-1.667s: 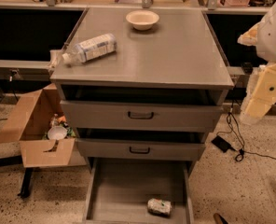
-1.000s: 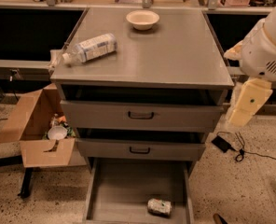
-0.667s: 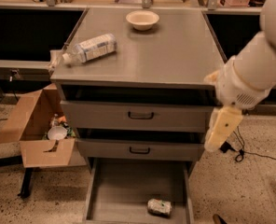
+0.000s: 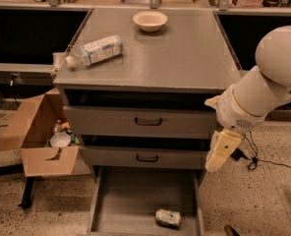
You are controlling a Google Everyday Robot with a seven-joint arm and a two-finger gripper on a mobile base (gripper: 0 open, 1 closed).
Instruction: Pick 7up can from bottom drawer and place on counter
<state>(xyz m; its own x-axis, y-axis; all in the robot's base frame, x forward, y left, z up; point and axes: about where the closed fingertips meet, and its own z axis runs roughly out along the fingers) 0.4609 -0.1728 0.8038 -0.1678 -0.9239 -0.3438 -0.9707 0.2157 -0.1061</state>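
The 7up can [image 4: 167, 218], small and silvery with green marks, lies on its side on the floor of the open bottom drawer [image 4: 121, 200], near its front right corner. The counter [image 4: 185, 58] is the flat grey top of the cabinet. My gripper [image 4: 220, 151] is a cream-coloured piece that hangs from the thick white arm [image 4: 263, 87]. It sits at the cabinet's right front corner, level with the middle drawer. It is above and to the right of the can, well apart from it, and holds nothing that I can see.
A clear plastic bottle [image 4: 94, 50] lies on the counter's left side and a pale bowl [image 4: 150, 19] stands at its back. The two upper drawers [image 4: 148, 122] are shut. A cardboard box [image 4: 37, 136] stands on the floor at left. Cables [image 4: 251, 161] lie at right.
The arm has swung in from the right edge of the view, moving left and down. The gripper now hangs by the cabinet's right front corner. The can has not moved.
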